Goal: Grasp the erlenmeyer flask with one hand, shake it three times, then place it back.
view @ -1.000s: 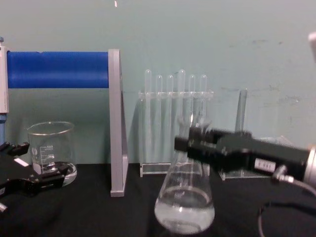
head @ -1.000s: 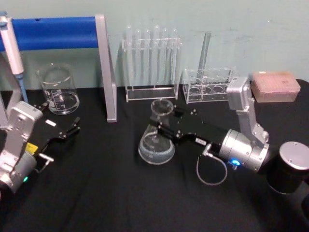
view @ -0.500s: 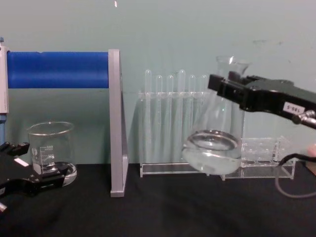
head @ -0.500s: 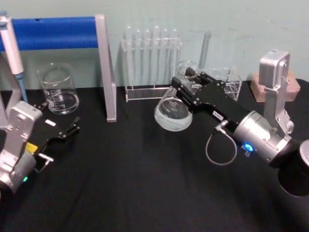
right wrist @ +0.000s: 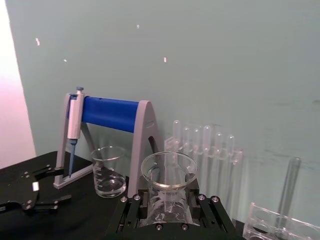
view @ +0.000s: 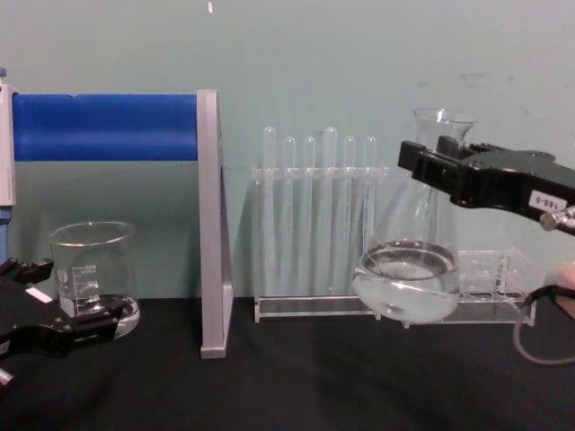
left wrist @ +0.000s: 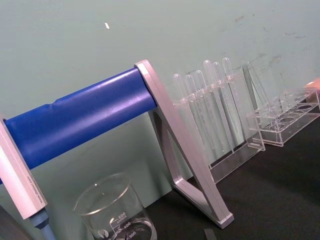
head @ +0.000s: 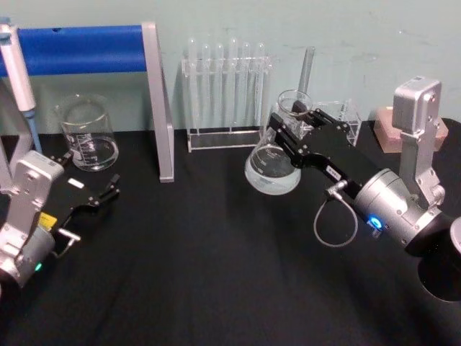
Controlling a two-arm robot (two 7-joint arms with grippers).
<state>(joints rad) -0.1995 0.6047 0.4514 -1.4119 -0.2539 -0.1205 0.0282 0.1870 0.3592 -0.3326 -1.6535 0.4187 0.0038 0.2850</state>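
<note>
In the head view the right gripper (head: 292,134) reaches in from the right over the black desk (head: 202,281), its jaws clenched on the neck of the flask (head: 272,171), which hangs above the desk in front of the low rack (head: 340,120) and just right of the tube rack (head: 225,94). Far to the left stand the beaker (head: 87,134) and the blue pipette stand (head: 108,49); the left gripper (head: 95,196) lies near the beaker, jaws released, well apart from the flask. A pink box (head: 385,122) sits at the back right. The left wrist view shows the beaker (left wrist: 116,212), the stand, the tube rack and the low rack along the wall. In the right wrist view the flask's flared rim (right wrist: 169,172) rises between the jaws, mouth up, with the beaker and stand beyond it. In the chest view the flask (view: 406,280) is nearly upright, its long axis leaning slightly so the mouth tips toward the robot's right; liquid sits in the wide base, which overlaps the tube rack's right end and the low rack behind it.
</note>
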